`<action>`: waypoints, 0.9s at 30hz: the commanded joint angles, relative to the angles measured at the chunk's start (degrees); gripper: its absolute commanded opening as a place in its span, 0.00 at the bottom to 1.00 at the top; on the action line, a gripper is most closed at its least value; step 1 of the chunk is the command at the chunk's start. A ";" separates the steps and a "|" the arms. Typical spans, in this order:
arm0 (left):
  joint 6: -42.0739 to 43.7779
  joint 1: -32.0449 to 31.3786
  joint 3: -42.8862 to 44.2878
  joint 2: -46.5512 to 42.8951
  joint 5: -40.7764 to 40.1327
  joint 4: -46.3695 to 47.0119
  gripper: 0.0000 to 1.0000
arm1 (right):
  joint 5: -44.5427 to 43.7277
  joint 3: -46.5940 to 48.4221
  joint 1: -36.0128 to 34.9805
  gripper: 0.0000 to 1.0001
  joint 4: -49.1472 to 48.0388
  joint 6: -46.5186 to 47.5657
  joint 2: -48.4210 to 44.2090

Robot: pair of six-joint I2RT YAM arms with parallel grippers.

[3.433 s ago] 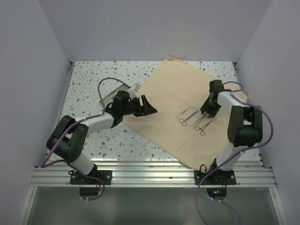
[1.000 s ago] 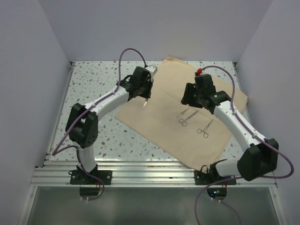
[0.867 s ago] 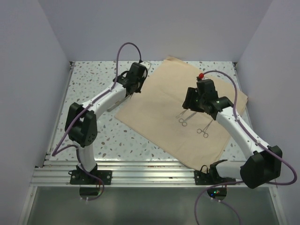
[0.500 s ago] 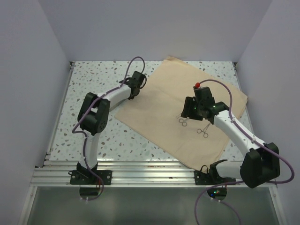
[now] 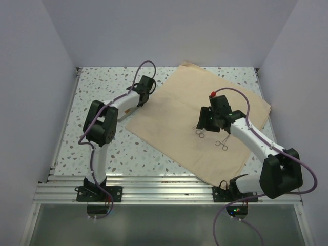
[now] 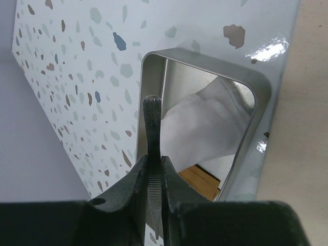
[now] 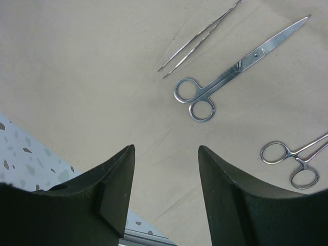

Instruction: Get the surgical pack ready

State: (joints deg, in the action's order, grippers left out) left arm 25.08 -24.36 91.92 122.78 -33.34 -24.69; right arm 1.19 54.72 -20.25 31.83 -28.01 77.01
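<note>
Your left hand [image 6: 154,169] pinches a slim steel instrument [image 6: 152,118] over the tray [image 6: 200,66]. Your right hand [image 7: 165,151] (fingers spread) hovers above scissors [image 7: 230,72] on the tan cloth [image 7: 77,77].

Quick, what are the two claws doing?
Left gripper: closed, holding a thin metal tool over the tray.
Right gripper: open, empty, above the cloth.

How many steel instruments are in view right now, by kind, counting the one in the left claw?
Tweezers: 1
Scissors: 1
Ring-handled forceps: 1
Slim steel tool, kind unclear, gripped in the left claw: 1
Total: 4
</note>
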 commanded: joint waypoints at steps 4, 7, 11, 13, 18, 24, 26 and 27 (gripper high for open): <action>-1.17 1.59 1.16 -0.61 4.42 -1.15 0.21 | -0.14 1.79 -0.23 0.57 -2.47 -0.73 2.35; -2.31 2.21 1.24 -0.53 4.78 -1.77 0.34 | 0.30 2.41 -0.14 0.57 -2.92 -1.78 4.11; -5.21 2.74 1.07 -1.49 5.92 -1.94 0.44 | -0.13 4.08 -0.14 0.57 -2.13 -2.93 6.83; -7.23 2.74 1.16 -3.77 6.88 -2.38 0.47 | -2.75 4.87 -0.05 0.56 -1.78 -3.89 8.41; -20.05 2.65 3.70 -11.49 8.21 -6.32 0.52 | -9.97 8.11 0.21 0.49 0.59 -9.50 13.77; -35.69 2.39 -7.17 -27.02 23.35 1.79 0.64 | -15.78 13.30 1.00 0.48 2.62 -14.96 20.62; -39.82 2.39 -14.88 -31.27 28.05 6.39 0.64 | -17.09 16.81 1.26 0.48 3.49 -15.76 22.56; -40.89 2.30 -16.67 -34.16 31.81 9.02 0.64 | -17.97 19.78 1.35 0.48 4.11 -16.37 25.00</action>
State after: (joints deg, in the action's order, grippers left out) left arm -5.65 -22.13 81.62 95.39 -13.67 -24.27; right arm -11.35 67.75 -19.46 34.46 -40.47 99.07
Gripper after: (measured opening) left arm 0.642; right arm 0.482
